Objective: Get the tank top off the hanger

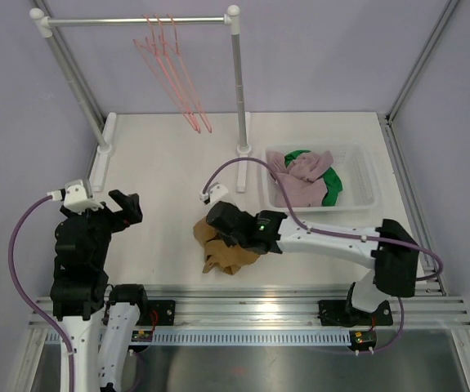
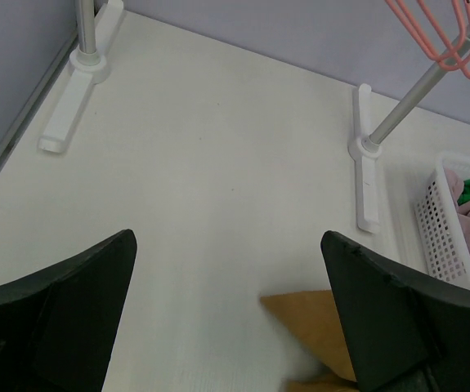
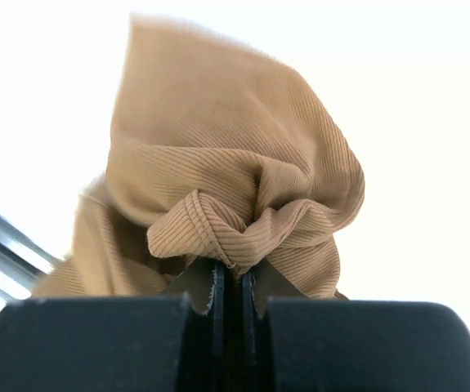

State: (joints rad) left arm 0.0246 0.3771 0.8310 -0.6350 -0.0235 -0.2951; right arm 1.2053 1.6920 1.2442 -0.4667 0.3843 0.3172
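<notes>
My right jaws pinch the tank top, low in the middle above the tabletop, off the hangers. My left jaws are wide open. Next I should let go.

The left arm and right arm are black at the joints with white link shells, each trailing a purple cable from a white wrist camera block. The left gripper has broad matte black fingers; the right gripper shows serrated inner edges
</notes>
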